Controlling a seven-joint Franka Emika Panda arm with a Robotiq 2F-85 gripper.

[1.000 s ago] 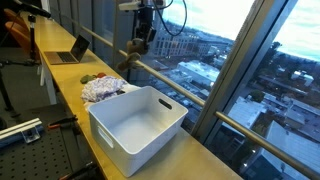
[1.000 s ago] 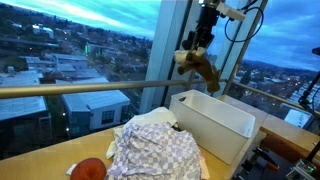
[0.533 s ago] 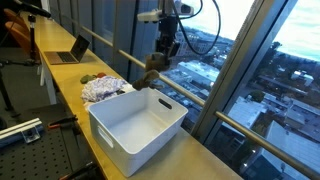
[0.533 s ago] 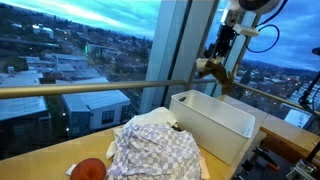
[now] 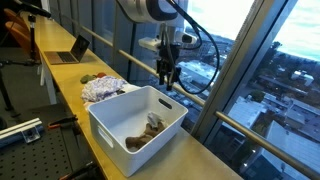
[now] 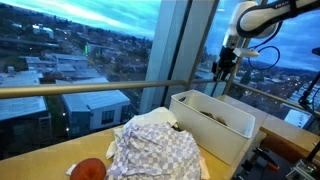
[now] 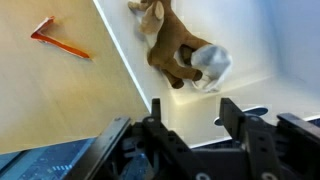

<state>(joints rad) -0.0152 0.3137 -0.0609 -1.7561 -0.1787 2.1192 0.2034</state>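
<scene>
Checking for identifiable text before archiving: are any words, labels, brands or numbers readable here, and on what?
None readable: the white bin, plush toy, checked cloth and gripper show no lettering.
The laptop is too small to tell.

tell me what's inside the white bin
A brown stuffed toy lies on the floor of the bin, with a white cloth over its hind end. The near wall hides part of the floor in both exterior views, and whatever is under the toy is covered.
</scene>
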